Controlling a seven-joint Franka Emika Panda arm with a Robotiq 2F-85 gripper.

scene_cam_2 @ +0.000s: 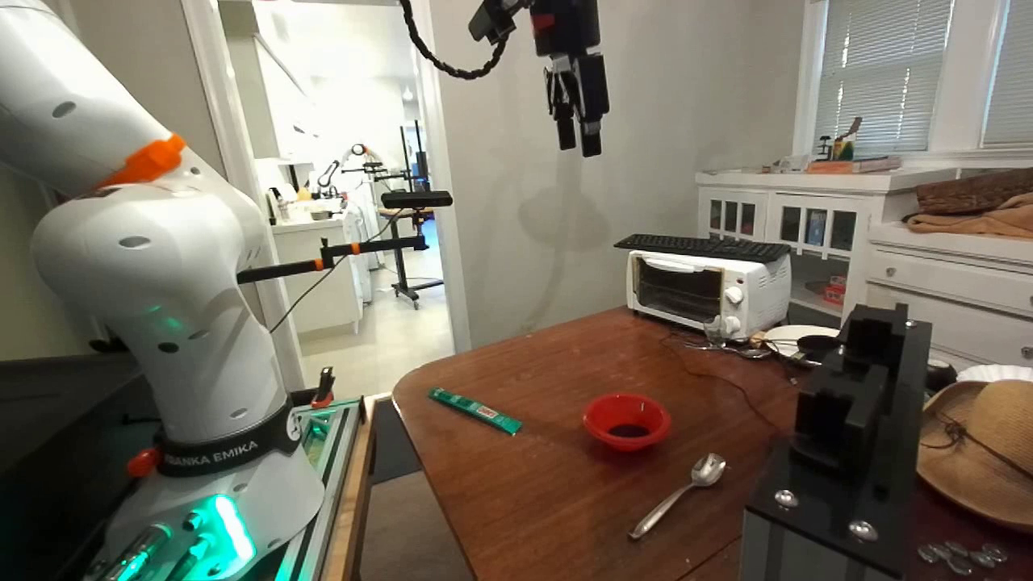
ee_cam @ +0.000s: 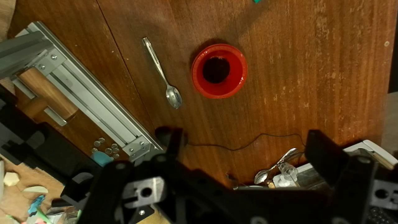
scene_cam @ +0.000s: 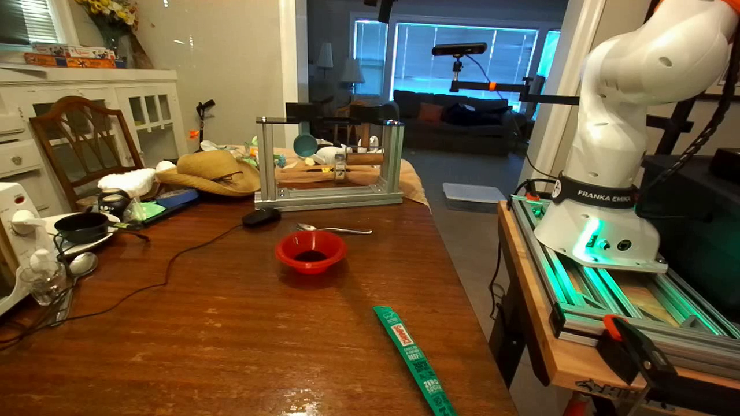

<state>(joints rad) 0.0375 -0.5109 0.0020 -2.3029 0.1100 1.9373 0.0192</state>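
Observation:
My gripper [scene_cam_2: 579,141] is open and empty, high above the wooden table. In the wrist view its fingers [ee_cam: 245,138] stand wide apart with nothing between them. A red bowl [scene_cam: 312,266] with a dark inside stands upright on the table; it also shows in an exterior view [scene_cam_2: 626,443] and in the wrist view [ee_cam: 235,67]. A silver spoon [scene_cam_2: 676,501] lies beside the bowl, also in the wrist view [ee_cam: 158,67]. A long green packet [scene_cam: 413,357] lies flat near the table edge, also in an exterior view [scene_cam_2: 474,410]. The gripper touches none of them.
A metal frame [scene_cam: 329,201] with a black top stands on the table. A straw hat [scene_cam: 211,170] lies behind it. A white toaster oven [scene_cam_2: 686,290] carries a keyboard [scene_cam_2: 702,246]. A mouse [scene_cam: 261,217] trails a cable across the table. A small black pan [scene_cam: 82,228] sits on a plate.

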